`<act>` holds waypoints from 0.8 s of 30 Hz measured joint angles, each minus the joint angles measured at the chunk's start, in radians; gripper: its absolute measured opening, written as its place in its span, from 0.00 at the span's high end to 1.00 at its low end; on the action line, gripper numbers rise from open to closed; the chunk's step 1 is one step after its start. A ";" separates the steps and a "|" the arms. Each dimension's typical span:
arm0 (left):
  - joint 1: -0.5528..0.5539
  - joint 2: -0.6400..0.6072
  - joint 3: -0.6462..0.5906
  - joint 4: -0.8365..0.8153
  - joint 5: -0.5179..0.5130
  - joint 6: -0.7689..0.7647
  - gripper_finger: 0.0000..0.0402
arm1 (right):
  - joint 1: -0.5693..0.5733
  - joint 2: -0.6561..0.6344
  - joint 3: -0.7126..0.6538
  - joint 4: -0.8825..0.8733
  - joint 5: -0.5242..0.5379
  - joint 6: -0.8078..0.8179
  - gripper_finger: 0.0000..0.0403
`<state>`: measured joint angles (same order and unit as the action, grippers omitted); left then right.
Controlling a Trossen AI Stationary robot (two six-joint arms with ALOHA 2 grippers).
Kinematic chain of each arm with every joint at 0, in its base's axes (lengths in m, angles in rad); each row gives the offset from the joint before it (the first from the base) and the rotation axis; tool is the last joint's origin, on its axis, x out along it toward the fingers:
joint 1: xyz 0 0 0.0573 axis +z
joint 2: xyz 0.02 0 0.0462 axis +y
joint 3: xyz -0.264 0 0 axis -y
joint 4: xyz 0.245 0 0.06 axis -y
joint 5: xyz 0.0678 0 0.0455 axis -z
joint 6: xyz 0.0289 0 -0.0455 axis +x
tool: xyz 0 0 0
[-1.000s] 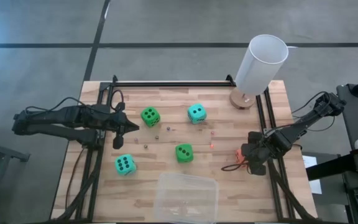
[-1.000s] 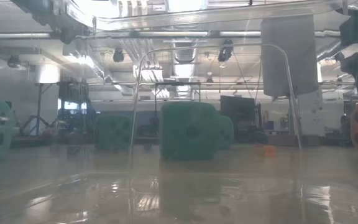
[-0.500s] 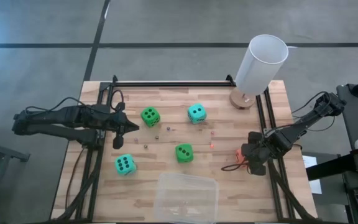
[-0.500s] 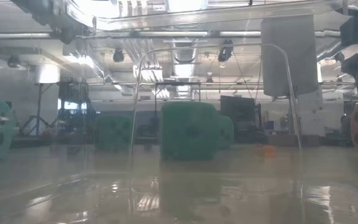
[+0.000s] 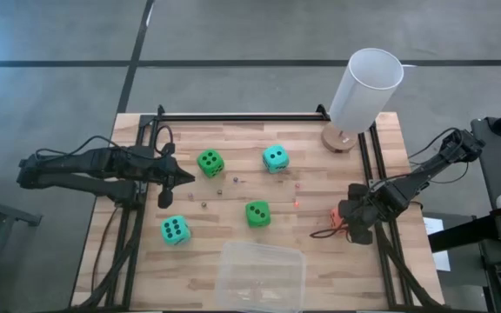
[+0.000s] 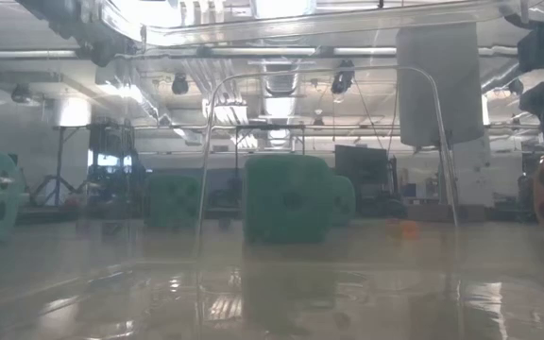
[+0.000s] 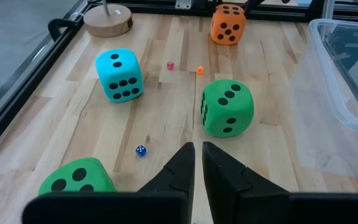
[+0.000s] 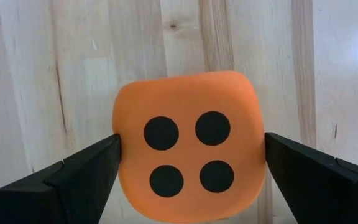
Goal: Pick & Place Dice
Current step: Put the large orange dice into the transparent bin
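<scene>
The orange-red die [image 8: 188, 149] rests on the table near its right edge [image 5: 336, 215], four pips up. My right gripper [image 8: 191, 142] points down over it, open, one finger at each of two opposite sides. Two green dice [image 5: 210, 162] [image 5: 257, 213] and two teal dice [image 5: 275, 158] [image 5: 174, 229] sit on the wood farther left. My left gripper [image 5: 185, 179] hangs shut above the table's left part, beside the far green die [image 7: 76, 180], touching nothing. My right gripper comes from above, its fingertips [image 8: 107, 149] close against the orange-red die's two opposite side faces [image 8: 122, 155]. I cannot tell whether they touch it. The die sits flat on the table.
A clear plastic bin [image 5: 259, 276] stands at the near edge. A white cylinder [image 5: 365, 87] on a round wooden base [image 5: 342, 137] stands at the far right corner. Tiny loose dice [image 7: 140, 150] [image 7: 170, 65] lie mid-table. Black rails [image 5: 233, 117] frame the board.
</scene>
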<state>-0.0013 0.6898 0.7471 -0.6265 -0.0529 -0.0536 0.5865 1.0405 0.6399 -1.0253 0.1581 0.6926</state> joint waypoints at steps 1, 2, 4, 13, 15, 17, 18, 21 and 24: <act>0.000 0.000 0.000 0.000 0.000 0.000 0.91 | 0.000 0.000 0.000 -0.001 0.000 0.000 0.05; 0.000 0.000 0.000 0.000 0.000 0.000 0.91 | 0.000 0.000 0.000 -0.002 0.000 0.000 0.05; 0.000 0.000 0.000 0.000 0.000 0.000 0.91 | 0.000 0.000 -0.001 -0.003 0.000 0.000 0.05; 0.000 0.000 0.000 0.000 0.000 0.000 0.91 | 0.000 0.000 -0.001 -0.003 0.000 -0.008 0.05; 0.000 0.000 0.000 0.000 0.000 0.000 0.91 | 0.000 0.000 -0.001 -0.003 0.000 -0.008 0.05; 0.000 0.000 0.000 0.000 0.000 0.000 0.91 | 0.000 0.000 -0.002 -0.003 0.000 -0.008 0.05; 0.000 0.000 0.000 0.000 0.000 0.000 0.91 | 0.000 0.000 -0.003 -0.001 0.000 -0.007 0.05; 0.000 0.000 0.000 0.000 0.000 0.000 0.91 | 0.000 0.000 -0.011 0.005 0.000 0.001 0.05; 0.000 0.000 0.000 0.000 0.000 0.000 0.91 | 0.000 0.000 -0.013 0.008 -0.001 0.002 0.05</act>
<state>-0.0015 0.6899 0.7471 -0.6263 -0.0529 -0.0533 0.5865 1.0404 0.6273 -1.0168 0.1574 0.6945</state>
